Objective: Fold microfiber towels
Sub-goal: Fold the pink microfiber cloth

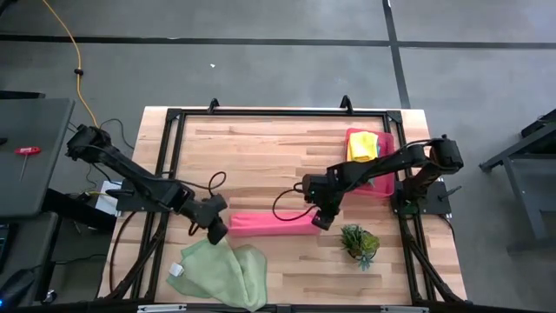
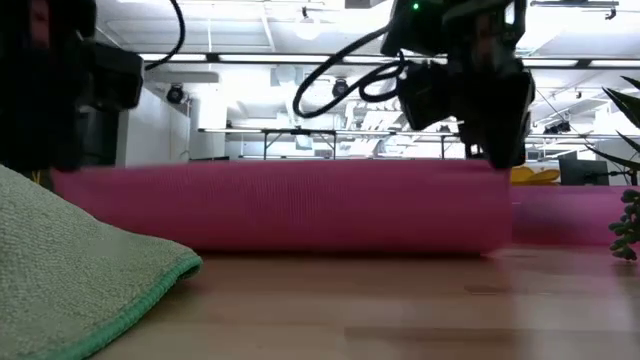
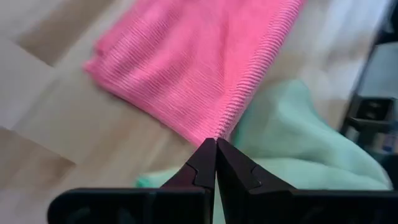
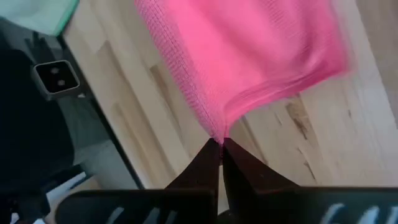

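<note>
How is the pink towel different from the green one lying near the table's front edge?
The hot pink towel is drawn into a long narrow band; the pale green towel lies in a loose, rumpled heap. The pink one is pinched at both ends, by the left gripper and the right gripper; nothing holds the green one. The pink one sits mid-table, the green one by the front edge. Both are soft, fuzzy cloths.
</note>
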Motion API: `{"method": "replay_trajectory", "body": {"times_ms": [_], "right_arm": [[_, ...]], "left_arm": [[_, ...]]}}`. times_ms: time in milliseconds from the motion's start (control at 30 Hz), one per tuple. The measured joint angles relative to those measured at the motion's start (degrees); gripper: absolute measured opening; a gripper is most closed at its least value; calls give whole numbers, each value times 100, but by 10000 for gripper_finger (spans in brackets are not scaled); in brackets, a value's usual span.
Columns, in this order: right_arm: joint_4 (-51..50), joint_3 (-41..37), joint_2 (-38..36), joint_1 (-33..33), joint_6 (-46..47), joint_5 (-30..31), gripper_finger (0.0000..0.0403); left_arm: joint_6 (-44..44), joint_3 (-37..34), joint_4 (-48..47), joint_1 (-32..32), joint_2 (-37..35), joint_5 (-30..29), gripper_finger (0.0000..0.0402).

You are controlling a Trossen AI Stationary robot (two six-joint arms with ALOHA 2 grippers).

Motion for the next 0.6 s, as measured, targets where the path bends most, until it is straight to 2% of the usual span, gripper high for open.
{"method": "replay_trajectory", "body": {"times_ms": [133,400,600], "right_arm": [[-13,0,-49,-52,20,40,0],[-50,0,-55,-350,393,846,0],[-219,0,-55,-362,442,1149,0]], "left_arm": [[227,173,-35,12,-88,-115,0],[661,178,-208,701,-51,-919,0],[986,178,-399,1019,-44,-940,0]]}}
